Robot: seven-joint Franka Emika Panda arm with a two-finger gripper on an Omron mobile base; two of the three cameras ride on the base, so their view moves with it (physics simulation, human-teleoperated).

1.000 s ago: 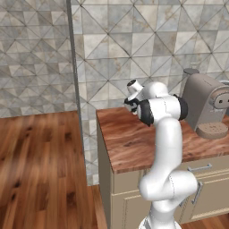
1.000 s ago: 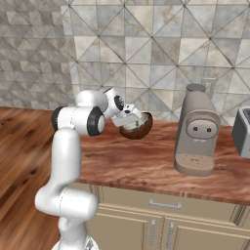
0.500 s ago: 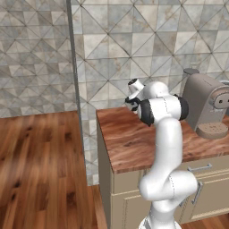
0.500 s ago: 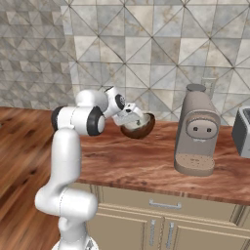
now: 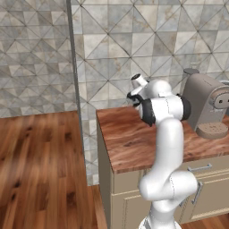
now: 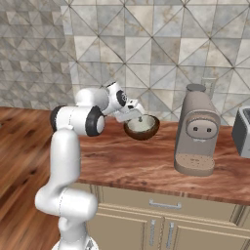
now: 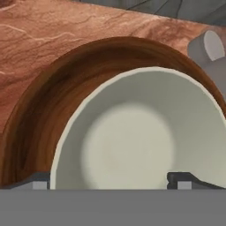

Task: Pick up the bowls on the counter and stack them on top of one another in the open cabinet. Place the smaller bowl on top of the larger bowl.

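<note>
The larger bowl (image 6: 144, 133), dark reddish-brown, stands on the counter (image 6: 122, 161) near the tiled back wall. The smaller bowl (image 6: 140, 125), pale whitish-grey, sits nested inside it. In the hand view the smaller bowl (image 7: 132, 145) lies inside the larger bowl (image 7: 48, 106), toward its right side. My gripper (image 6: 134, 115) hovers just above the left of the bowls' rims, open. Its fingertips (image 7: 183, 178) stand wide apart on either side of the pale bowl's near rim, and my gripper (image 7: 112, 182) holds nothing. The open cabinet is out of view.
A tall beige coffee machine (image 6: 196, 133) stands on the counter right of the bowls, and a grey toaster (image 6: 242, 131) sits at the far right edge. The counter (image 5: 129, 138) ends at its left, beside a tiled wall panel (image 5: 74, 89) and wooden floor (image 5: 40, 165).
The bowls, tilted a second ago, have settled level, and the arm has risen a little. The jaws stay wide apart.
</note>
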